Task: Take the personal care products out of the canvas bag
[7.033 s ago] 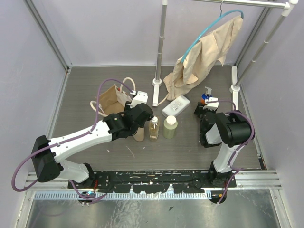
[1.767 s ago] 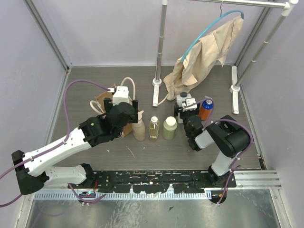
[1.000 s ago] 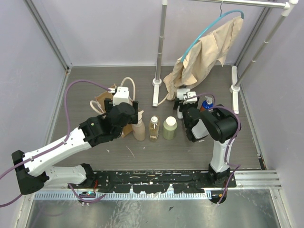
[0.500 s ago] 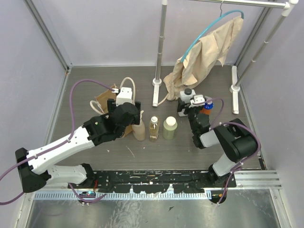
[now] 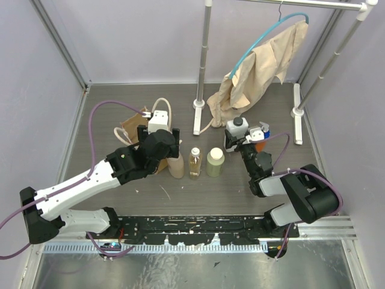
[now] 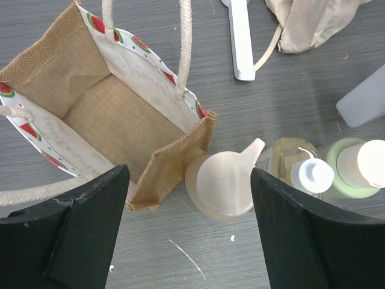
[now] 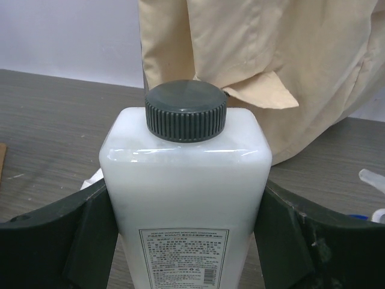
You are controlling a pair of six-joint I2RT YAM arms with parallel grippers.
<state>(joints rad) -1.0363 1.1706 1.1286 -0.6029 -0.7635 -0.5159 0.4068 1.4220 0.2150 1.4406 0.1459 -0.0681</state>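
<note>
Step in hand: last of the unloading, by my reading. The canvas bag [image 6: 111, 120] stands open on the worktop [image 5: 198, 192], and the left wrist view shows only bare woven floor and lining inside. No product is visible in it.

Three products stand in a row just right of the bag. The tan bottle [image 6: 221, 183] touches or nearly touches the bag's near corner, then come the amber bottle [image 6: 287, 158] and the olive-green bottle [image 6: 355, 170].

Left pincer [image 6: 189, 177]: jaws spread wide and holding nothing. It hovers above the bag's near corner and the tan bottle.

Right pincer [image 7: 185, 198]: closed on the white bottle [image 7: 186, 168], one finger against each side, dark cap up, bottle upright. In the top view it sits right of the row, apart from the olive-green bottle and in front of the hanging beige cloth [image 5: 258, 69]. A small spray bottle [image 5: 262, 135] stands just beside it. Cannot tell whether its base touches the worktop.

Next move, as a judgement: seat the white bottle flat, open the jaws evenly, then back away straight. Tall, narrow footprint, so a dragged finger could tip it into the spray bottle.
</note>
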